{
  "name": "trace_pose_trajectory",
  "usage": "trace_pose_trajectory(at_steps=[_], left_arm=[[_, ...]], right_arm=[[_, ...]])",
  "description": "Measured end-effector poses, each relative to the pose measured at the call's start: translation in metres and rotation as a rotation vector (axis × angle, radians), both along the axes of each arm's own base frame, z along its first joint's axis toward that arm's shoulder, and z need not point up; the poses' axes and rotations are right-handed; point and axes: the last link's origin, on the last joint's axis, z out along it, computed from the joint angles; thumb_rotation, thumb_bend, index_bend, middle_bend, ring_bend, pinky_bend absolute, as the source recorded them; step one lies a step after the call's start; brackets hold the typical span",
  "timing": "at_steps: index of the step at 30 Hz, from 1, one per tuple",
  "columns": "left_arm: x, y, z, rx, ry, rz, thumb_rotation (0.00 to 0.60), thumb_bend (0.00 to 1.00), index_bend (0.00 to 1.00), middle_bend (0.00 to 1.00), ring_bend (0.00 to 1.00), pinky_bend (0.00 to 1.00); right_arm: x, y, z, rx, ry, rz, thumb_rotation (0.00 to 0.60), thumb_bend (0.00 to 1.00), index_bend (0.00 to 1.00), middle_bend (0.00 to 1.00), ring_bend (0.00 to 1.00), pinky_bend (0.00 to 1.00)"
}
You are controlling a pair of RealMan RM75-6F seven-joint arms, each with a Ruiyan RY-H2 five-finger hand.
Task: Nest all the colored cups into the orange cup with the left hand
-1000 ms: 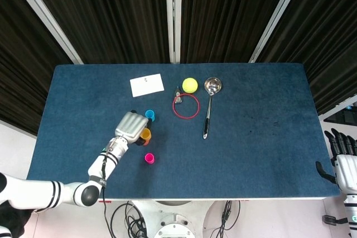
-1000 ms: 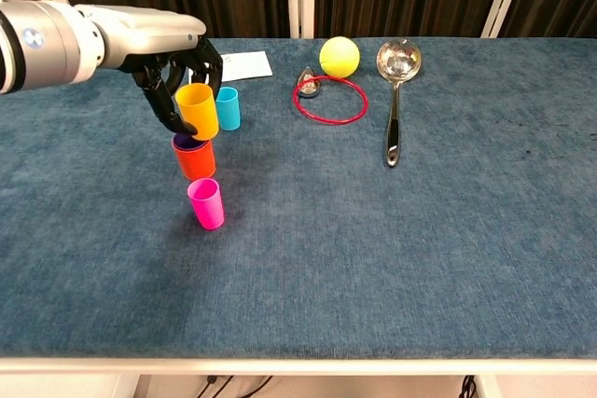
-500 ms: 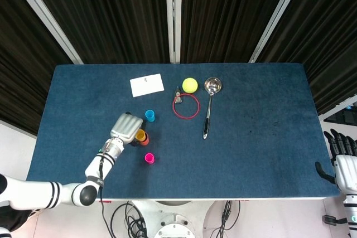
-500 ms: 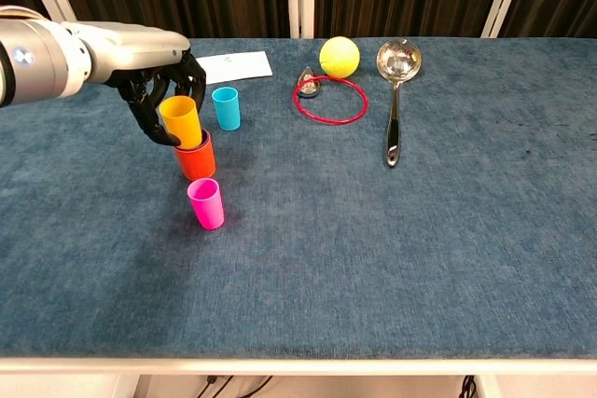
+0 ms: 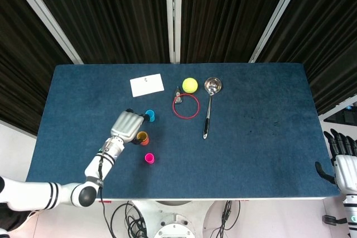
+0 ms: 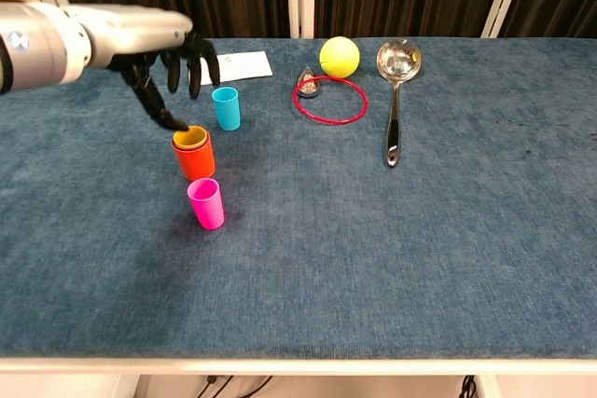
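Half a second ago: yellow cup [image 6: 191, 137] gripped and tilted over the orange cup [image 6: 195, 159]. Now seated down inside it, only the rim showing above the orange wall. Released since then; left hand [image 6: 171, 70] still just above, fingers spread and pointing down, empty. One fingertip [image 6: 177, 125] reaching to the yellow rim's far-left edge, touching or just short of it — hard to tell which. From the head view, left hand [image 5: 125, 126] seen from above, just up and left of the nested pair [image 5: 143, 137].

Blue cup [image 6: 226, 107] upright just right of the hand, close beside the fingers but apart from them, unmoved. Pink cup [image 6: 206, 203] upright on the bench [image 6: 373, 230], nearer the camera than the hand, just below the orange cup, also unmoved.

Well to the right of the hand: red ring [image 6: 330, 99] lying flat, small metal piece [image 6: 308, 80] at its far-left edge, yellow ball [image 6: 340, 56] just beyond it, ladle [image 6: 395, 90] further right. White card [image 6: 234, 65] just behind the hand.

Right hand [image 5: 343, 157] at the far right edge of the head view, off the bench, fingers extended, holding nothing.
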Motion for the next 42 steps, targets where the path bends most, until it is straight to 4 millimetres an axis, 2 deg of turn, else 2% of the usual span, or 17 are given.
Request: trace_pose_trajectory(at_steps=[4,9,18,25,32,42], left_arm=[[0.012,0.015,0.002,0.042,-0.02,-0.023,0.6,0.18,0.31,0.37,0.39,0.25],[0.021,0.038,-0.006,0.066,0.008,-0.02,0.6,0.17,0.31,0.37,0.39,0.25],[0.01,0.07,-0.028,0.054,0.076,0.043,0.6,0.17,0.3,0.34,0.37,0.24],[0.001,0.076,-0.041,0.001,0.068,0.097,0.6,0.17,0.29,0.33,0.37,0.24],[0.002,0.077,-0.049,-0.003,0.056,0.088,0.6,0.17,0.3,0.35,0.37,0.25],[-0.001,0.083,-0.059,0.001,0.068,0.068,0.6,0.19,0.39,0.4,0.47,0.28]], right_arm=[[0.004,0.0,0.0,-0.004,-0.002,0.013,0.6,0.3,0.0,0.0,0.0,0.0],[0.008,0.001,0.002,-0.008,-0.001,0.026,0.6,0.3,0.0,0.0,0.0,0.0],[0.005,0.001,0.006,-0.014,-0.006,0.013,0.6,0.3,0.0,0.0,0.0,0.0],[0.004,-0.001,0.005,-0.007,-0.009,0.014,0.6,0.3,0.0,0.0,0.0,0.0],[0.003,-0.002,0.004,-0.004,-0.009,0.009,0.6,0.3,0.0,0.0,0.0,0.0],[-0.001,-0.001,0.006,-0.006,-0.008,-0.007,0.6,0.3,0.0,0.0,0.0,0.0]])
